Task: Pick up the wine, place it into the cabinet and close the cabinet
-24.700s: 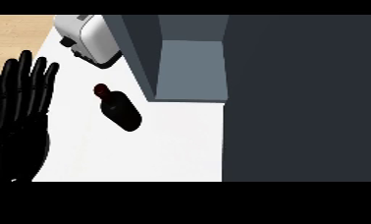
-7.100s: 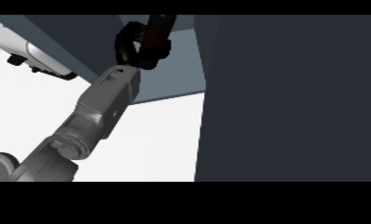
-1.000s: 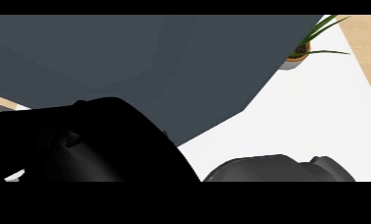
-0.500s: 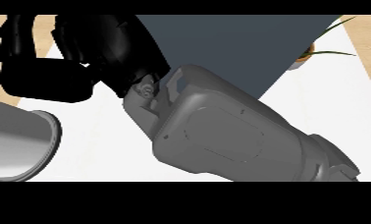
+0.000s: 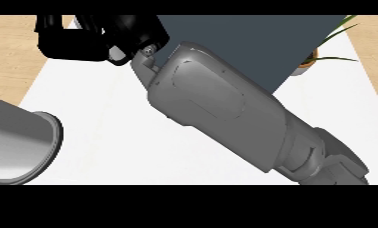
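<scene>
A big grey forearm (image 5: 229, 117) crosses the view from the lower right corner up to the upper left and covers much of the scene. It is the right arm. At its end the black right hand (image 5: 103, 34) sits near the top edge, over the white table (image 5: 111, 137) and just left of the dark cabinet (image 5: 258, 42). The fingers look bent, but the upper part of the hand is cut off by the picture's edge and the black shapes run together, so I cannot tell if it is wide, narrow or holding something.

The wine does not show anywhere; the cabinet shows only one flat dark face, and I cannot tell if its door is open or closed.

At the lower left a grey rounded thing (image 5: 26, 144) is partly cut off by the edge, and I cannot tell what it is. At the right, a plant (image 5: 325, 47) in a pale pot stands beside the cabinet, half hidden by it. The left hand is out of view.
</scene>
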`<state>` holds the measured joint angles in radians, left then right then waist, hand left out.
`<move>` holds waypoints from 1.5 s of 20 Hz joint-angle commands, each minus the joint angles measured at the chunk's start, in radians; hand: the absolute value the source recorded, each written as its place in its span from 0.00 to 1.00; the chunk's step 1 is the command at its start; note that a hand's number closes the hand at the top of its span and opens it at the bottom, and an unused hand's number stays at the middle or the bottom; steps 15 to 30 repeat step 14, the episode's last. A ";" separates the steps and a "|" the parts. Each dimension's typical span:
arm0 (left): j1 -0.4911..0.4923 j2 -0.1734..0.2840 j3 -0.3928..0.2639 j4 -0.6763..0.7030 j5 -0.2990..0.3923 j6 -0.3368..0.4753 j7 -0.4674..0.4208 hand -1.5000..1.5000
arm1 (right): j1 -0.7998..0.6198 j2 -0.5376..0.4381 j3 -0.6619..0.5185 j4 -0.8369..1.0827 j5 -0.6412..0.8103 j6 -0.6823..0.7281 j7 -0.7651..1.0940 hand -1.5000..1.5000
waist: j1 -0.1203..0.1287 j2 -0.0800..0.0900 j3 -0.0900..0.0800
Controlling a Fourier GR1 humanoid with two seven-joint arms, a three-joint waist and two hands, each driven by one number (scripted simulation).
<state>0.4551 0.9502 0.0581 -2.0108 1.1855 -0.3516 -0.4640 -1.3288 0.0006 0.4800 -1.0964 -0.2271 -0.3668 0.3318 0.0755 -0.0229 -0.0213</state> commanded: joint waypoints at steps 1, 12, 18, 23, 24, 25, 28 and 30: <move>-0.025 -0.005 0.011 0.013 0.009 0.030 0.008 1.00 | 0.047 -0.091 -0.078 0.163 0.002 0.017 -0.060 1.00 | -0.038 0.050 0.020; -0.027 0.001 0.024 -0.027 0.014 0.050 0.024 1.00 | 0.079 -0.123 -0.076 0.269 0.015 0.034 -0.167 1.00 | -0.046 0.060 0.021; -0.030 0.005 0.033 -0.009 0.021 0.051 0.028 1.00 | 0.077 -0.110 -0.056 0.283 0.023 0.042 -0.185 1.00 | -0.043 0.061 0.019; -0.030 0.005 0.033 -0.009 0.021 0.051 0.028 1.00 | 0.077 -0.110 -0.056 0.283 0.023 0.042 -0.185 1.00 | -0.043 0.061 0.019; -0.030 0.005 0.033 -0.009 0.021 0.051 0.028 1.00 | 0.077 -0.110 -0.056 0.283 0.023 0.042 -0.185 1.00 | -0.043 0.061 0.019; -0.030 0.005 0.033 -0.009 0.021 0.051 0.028 1.00 | 0.077 -0.110 -0.056 0.283 0.023 0.042 -0.185 1.00 | -0.043 0.061 0.019; -0.030 0.005 0.033 -0.009 0.021 0.051 0.028 1.00 | 0.077 -0.110 -0.056 0.283 0.023 0.042 -0.185 1.00 | -0.043 0.061 0.019; -0.030 0.005 0.033 -0.009 0.021 0.051 0.028 1.00 | 0.077 -0.110 -0.056 0.283 0.023 0.042 -0.185 1.00 | -0.043 0.061 0.019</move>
